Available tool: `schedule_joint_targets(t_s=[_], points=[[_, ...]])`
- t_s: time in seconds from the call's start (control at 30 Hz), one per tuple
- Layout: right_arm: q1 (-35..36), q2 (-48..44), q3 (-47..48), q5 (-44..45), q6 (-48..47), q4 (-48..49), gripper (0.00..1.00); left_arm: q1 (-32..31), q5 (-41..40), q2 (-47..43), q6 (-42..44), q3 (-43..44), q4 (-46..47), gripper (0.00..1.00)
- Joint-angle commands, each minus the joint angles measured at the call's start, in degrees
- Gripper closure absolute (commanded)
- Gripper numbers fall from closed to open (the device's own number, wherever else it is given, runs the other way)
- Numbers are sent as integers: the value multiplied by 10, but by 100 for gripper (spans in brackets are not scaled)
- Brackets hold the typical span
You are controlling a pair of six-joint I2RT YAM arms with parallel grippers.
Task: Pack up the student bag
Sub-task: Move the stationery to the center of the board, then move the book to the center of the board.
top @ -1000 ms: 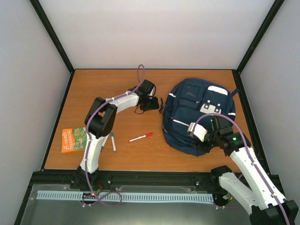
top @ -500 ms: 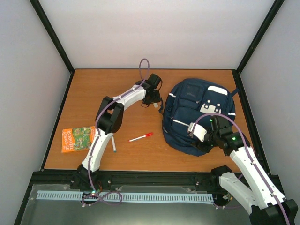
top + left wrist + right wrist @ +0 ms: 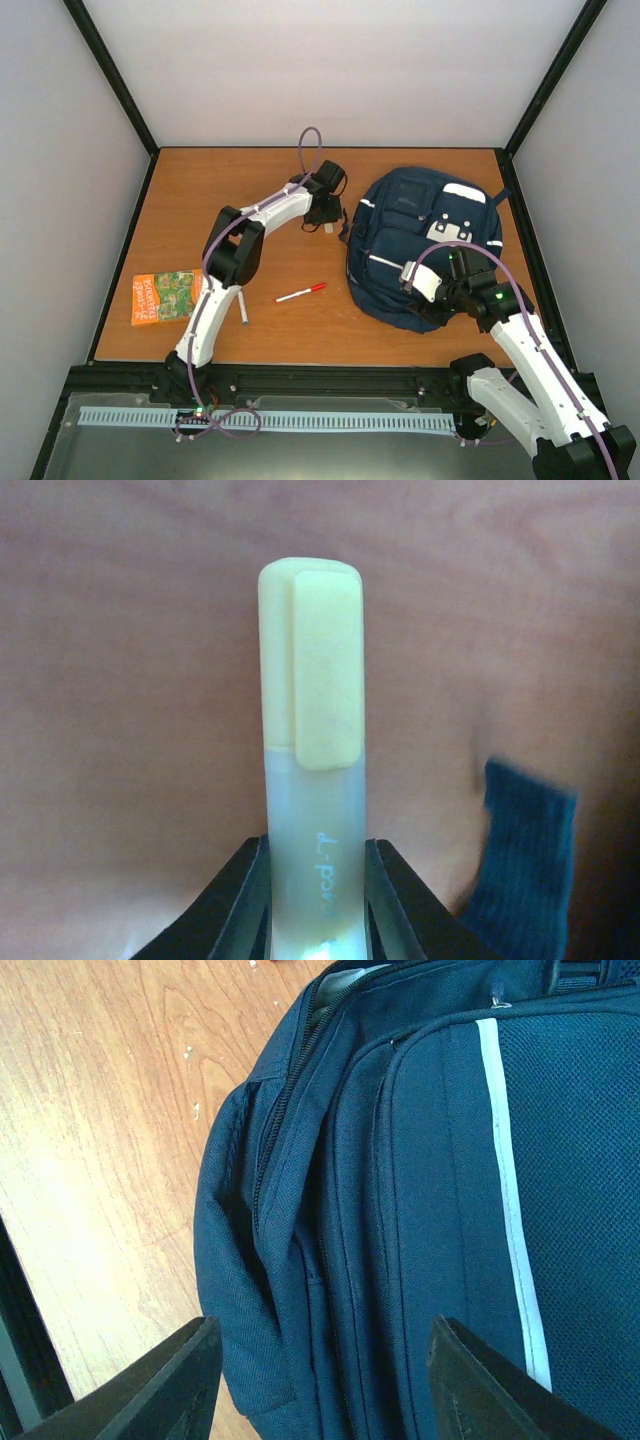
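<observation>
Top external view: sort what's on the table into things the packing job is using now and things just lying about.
In use: student bag; yellow highlighter, gripped by the left gripper; right gripper, open over the bag.
Lying about: red pen, marker, orange book, loose on the table left of the bag; probably packed later.

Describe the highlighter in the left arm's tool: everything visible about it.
The highlighter has a pale yellow cap with a flat clip facing the wrist camera, above a translucent, plastic-looking barrel with faint white print. It points straight out of the left tool, whose two black fingers close on the barrel's lower end from both sides. The wooden table lies behind it; contact with it cannot be judged. From above, it sits just left of the student bag.
</observation>
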Motion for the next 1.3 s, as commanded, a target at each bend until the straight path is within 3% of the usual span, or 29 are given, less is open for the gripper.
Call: schedule_joint_targets(t_s=[0.0, 0.23, 0.43, 0.47, 0.57, 0.63, 0.73, 0.83, 1.07, 1.27], points=[[-2, -9, -5, 0, 1, 6, 43, -22, 27, -40, 26, -128, -50, 85], [-2, -9, -4, -2, 1, 8, 43, -75, 63, -181, 9, -333, 14, 86], [-2, 0, -3, -5, 1, 13, 43, -120, 90, -255, -28, -431, 43, 84], [-1, 0, -2, -6, 2, 13, 43, -122, 96, -268, -31, -442, 43, 81], [-2, 1, -1, -6, 4, 13, 43, -122, 74, -324, -36, -463, 20, 50], [-1, -2, -2, -7, 5, 13, 42, -120, 42, -370, -38, -465, -7, 35], [-1, -5, -4, -8, 5, 15, 42, -103, 14, -433, -42, -468, -46, 25], [-1, -5, -3, -8, 6, 17, 42, -56, 10, -498, -63, -503, -53, 17], [-1, -2, 4, 1, 14, 22, 36, 129, -1, -633, -86, -613, -54, 2], [-2, -2, 4, 3, 26, 28, 32, 318, 64, -677, -69, -681, -69, 0]])
